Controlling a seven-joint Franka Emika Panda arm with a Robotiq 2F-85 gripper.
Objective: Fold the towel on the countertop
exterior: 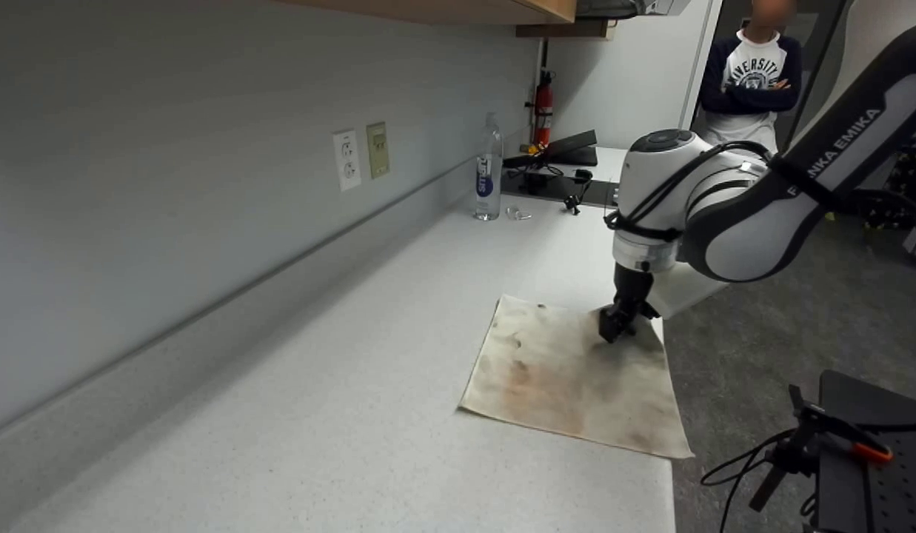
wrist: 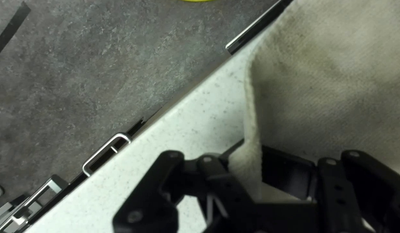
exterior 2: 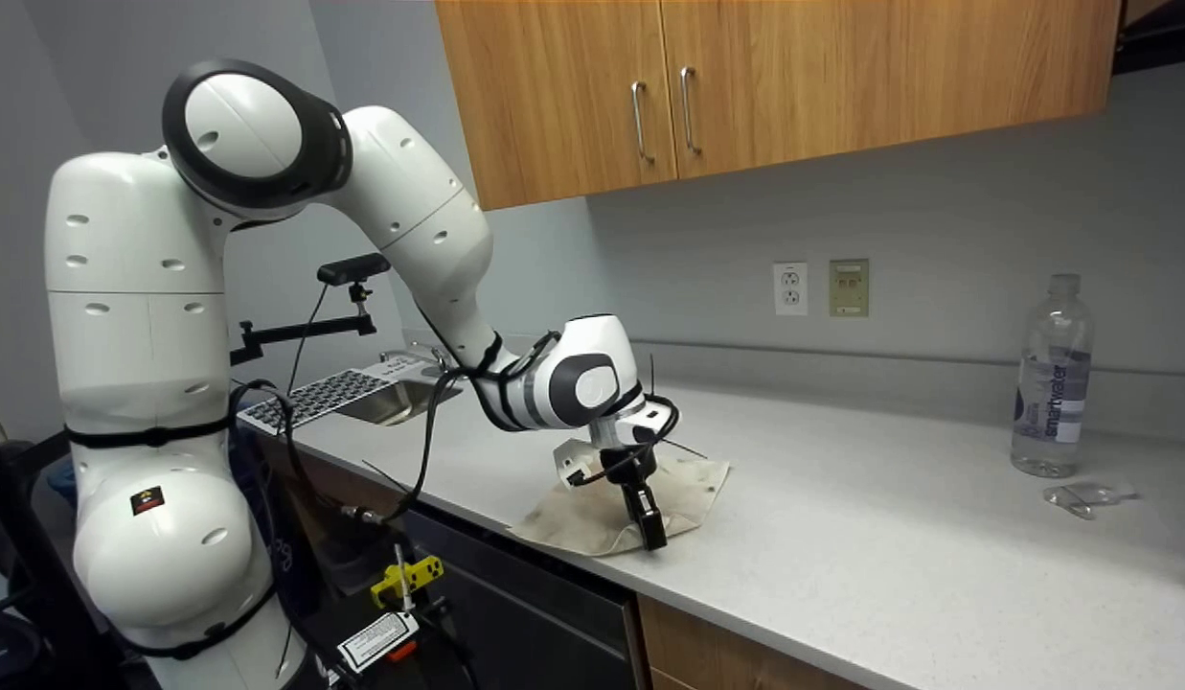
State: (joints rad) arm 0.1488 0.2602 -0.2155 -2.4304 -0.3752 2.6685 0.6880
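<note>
Grey wall [exterior 2: 946, 230] runs behind the pale countertop [exterior 2: 889, 546] in both exterior views. Across the top of an exterior view we see a wooden cabinet [exterior 2: 573, 86] with 2 metal handles [exterior 2: 639, 123]; below it on the wall sit a white outlet [exterior 2: 790, 288] and, just beside it, a tan plate [exterior 2: 849, 287]. At the right there, a clear bottle [exterior 2: 1054, 393] stands upright, with a small clear object [exterior 2: 1081, 496] we cannot name near its base. In an exterior view a person [exterior: 754, 96] stands at the upper right, arms crossed.

Our towel [exterior: 554, 385], cream with brown smudges, lies spread on the countertop right of centre, its lower right corner poking past the countertop's edge. We see the arm [exterior: 761, 229] reach in from the upper right, the gripper [wrist: 256, 160] pointing down at the towel's upper right part. In the wrist view the fingers [wrist: 287, 173] stand close together at lower centre, pinching a bit of the towel's edge; the towel fills the upper right, and dark floor [wrist: 90, 71] the upper left.
</note>
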